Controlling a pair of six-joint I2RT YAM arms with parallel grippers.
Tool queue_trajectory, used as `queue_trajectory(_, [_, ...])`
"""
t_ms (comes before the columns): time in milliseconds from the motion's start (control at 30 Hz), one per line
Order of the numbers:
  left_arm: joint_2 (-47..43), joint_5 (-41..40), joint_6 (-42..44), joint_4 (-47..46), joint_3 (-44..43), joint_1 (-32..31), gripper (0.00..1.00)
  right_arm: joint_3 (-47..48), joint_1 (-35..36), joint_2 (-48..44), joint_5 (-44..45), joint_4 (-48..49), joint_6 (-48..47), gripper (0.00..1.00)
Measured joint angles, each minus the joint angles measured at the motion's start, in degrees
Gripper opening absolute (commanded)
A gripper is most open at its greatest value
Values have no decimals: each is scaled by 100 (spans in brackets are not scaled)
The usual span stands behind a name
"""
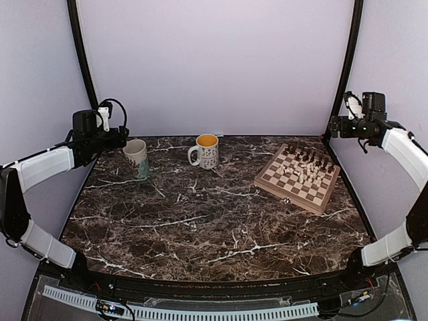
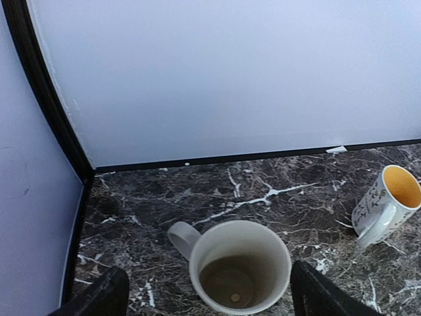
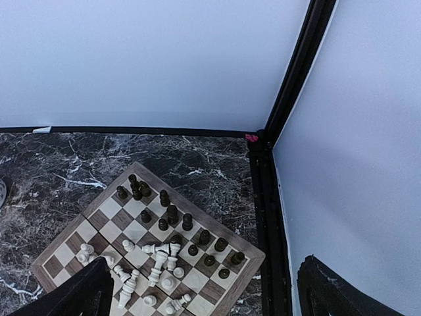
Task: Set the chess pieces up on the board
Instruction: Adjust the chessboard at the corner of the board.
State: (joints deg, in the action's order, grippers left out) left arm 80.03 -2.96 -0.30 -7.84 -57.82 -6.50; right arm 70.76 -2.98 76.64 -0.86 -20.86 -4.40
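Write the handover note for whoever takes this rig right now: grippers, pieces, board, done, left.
Left gripper: open, empty, raised over the white mug at the far left.
Right gripper: open, empty, raised at the far right, beside the board.
Board: on the table's right side, turned at an angle. A yellow-lined mug stands mid-table at the back.
Dark pieces: upright, in two rows along the board's far side.
White pieces: bunched mid-board, several toppled.
Done: dark pieces in their two starting rows.
Left: stand the white pieces up and sort them into starting rows.
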Motion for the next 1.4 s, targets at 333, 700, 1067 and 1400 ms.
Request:
queue_trajectory(333, [111, 1121, -81, -105, -50, -807, 63, 125, -26, 256, 1209, -142, -638, 97])
queue_trajectory(700, [1222, 1423, -323, 247, -931, -2994, 45, 1250, -509, 1810, 804, -898, -938, 37])
queue_trajectory(1067, [2446, 1766, -708, 472, -1335, -3980, 0, 2664, -673, 3915, 691, -1606, -691, 0])
queue_trajectory(1400, [2809, 2090, -835, 455, -1384, -4186, 0, 3687, -863, 5176, 811, -1836, -468, 0])
